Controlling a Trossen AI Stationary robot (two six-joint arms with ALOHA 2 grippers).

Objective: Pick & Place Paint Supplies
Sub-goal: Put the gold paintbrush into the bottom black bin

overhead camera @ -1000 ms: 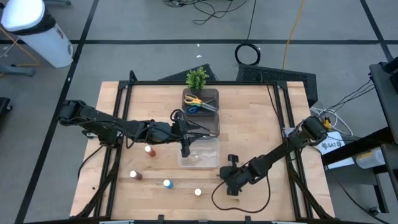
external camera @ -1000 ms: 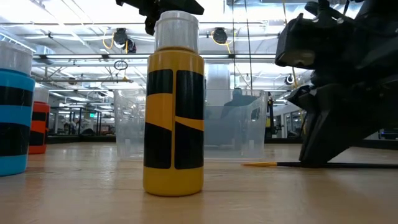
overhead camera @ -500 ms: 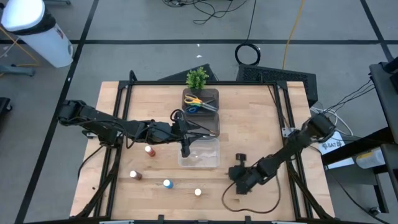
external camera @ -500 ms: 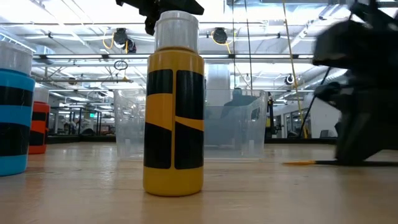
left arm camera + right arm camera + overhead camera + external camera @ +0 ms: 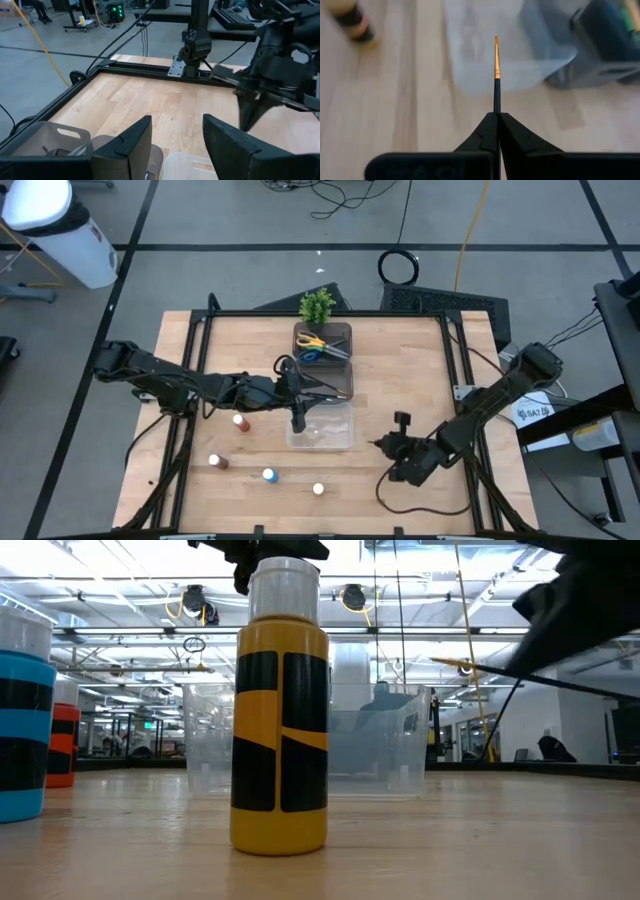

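High view first: your right tool (image 5: 388, 444) is at about four o'clock on the tabletop (image 5: 400, 360), just off the clear bin (image 5: 320, 426), and it's clenched on a thin paintbrush (image 5: 496, 75). The right wrist view shows it cleanly, fingers pinched together on the dark handle, the orange tip pointing out toward the clear bin and the dark bin (image 5: 610, 50) beyond.

Compared with a second ago, you've raised that arm; in the low view the brush was flat on the wood then, and now it hangs in the air, tilted.

I'd call this the carry step: pick done, drop still to come. Next you need to swing toward the centre, get the tip over a bin, and only then release. Which bin the brush belongs in, I can't tell.

Your left tool (image 5: 298, 420) waits at the centre over the clear bin's far edge, fingers (image 5: 125, 145) spread and empty.

Scissors (image 5: 318, 345) lie in the dark bin at twelve o'clock. Four paint bottles are still out around seven o'clock: red (image 5: 239, 421), brown (image 5: 214, 461), blue (image 5: 268, 475) and yellow (image 5: 318, 489).
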